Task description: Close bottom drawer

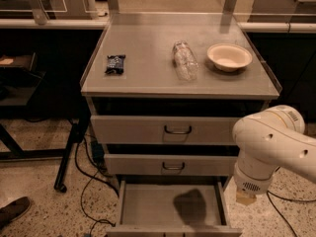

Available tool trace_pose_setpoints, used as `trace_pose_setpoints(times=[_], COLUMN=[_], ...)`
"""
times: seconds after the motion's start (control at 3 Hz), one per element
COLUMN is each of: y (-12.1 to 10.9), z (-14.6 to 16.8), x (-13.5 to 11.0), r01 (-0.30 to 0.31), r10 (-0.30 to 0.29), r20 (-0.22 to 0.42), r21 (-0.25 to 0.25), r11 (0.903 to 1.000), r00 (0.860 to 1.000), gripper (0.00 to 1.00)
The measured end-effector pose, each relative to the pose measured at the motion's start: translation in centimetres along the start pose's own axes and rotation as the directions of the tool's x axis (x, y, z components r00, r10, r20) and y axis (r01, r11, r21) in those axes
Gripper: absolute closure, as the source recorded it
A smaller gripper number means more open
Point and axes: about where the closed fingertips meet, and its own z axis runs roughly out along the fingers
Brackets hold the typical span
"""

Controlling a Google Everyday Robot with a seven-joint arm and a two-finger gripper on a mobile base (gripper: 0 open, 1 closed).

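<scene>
- Cabinet [148,78]: one, with three drawers. Top drawer [138,130] and middle drawer [138,164] sit up and picture-left of the gripper.
- Arm [276,142]: one, at the cabinet's picture-right flank.
- Bottom drawer [148,206]: pulled out, tray bare, just picture-left of the gripper. Its front runs side to side. The closing push goes straight back into the cabinet.
- Gripper [245,197]: at the arm's low end, beside the drawer's side wall and largely hidden. Open or closed cannot be told.
- Cabinet top, up and picture-left of the gripper: one bowl [229,57], one bottle [184,60], one packet [115,64].
</scene>
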Motion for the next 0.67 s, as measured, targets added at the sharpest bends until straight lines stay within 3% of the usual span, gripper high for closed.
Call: trace_pose_setpoints(times=[0.33,0.67], y=[0.0,0.1], z=[0.0,3.0], x=[0.0,-0.3], r01=[0.000,-0.018], r10=[0.000,0.017], r20=[0.000,-0.005], r21=[0.000,-0.051], r11=[1.0000,0.9985], r00=[1.000,1.000], gripper=[1.00,1.00])
